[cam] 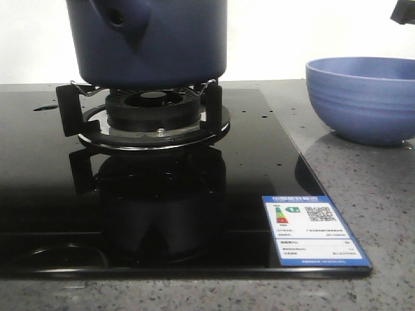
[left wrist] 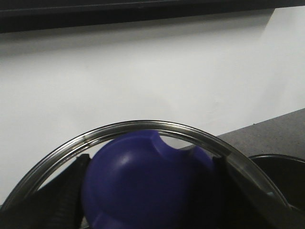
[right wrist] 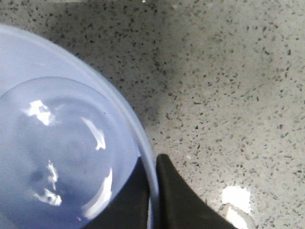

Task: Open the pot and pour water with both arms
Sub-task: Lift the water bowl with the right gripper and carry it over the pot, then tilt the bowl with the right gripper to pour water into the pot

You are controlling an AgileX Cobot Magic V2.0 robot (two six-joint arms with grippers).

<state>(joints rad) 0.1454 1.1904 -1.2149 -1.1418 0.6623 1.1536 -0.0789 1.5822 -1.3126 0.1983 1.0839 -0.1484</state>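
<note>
The dark navy pot (cam: 148,40) stands on the burner grate (cam: 152,107) of the black glass hob; its top is cut off in the front view. In the left wrist view my left gripper (left wrist: 147,193) is shut on the blue knob (left wrist: 143,181) of a glass lid with a steel rim (left wrist: 143,125), held up in front of the white wall. In the right wrist view my right gripper (right wrist: 152,193) is shut on the rim of the periwinkle bowl (right wrist: 57,157), one finger inside and one outside. The bowl (cam: 363,97) sits on the counter right of the hob.
The black glass hob (cam: 194,214) carries a blue-and-white label (cam: 311,230) at its front right corner. Speckled grey counter (right wrist: 228,86) lies around the bowl. A dark part of the right arm (cam: 403,11) shows at the top right. A white wall stands behind.
</note>
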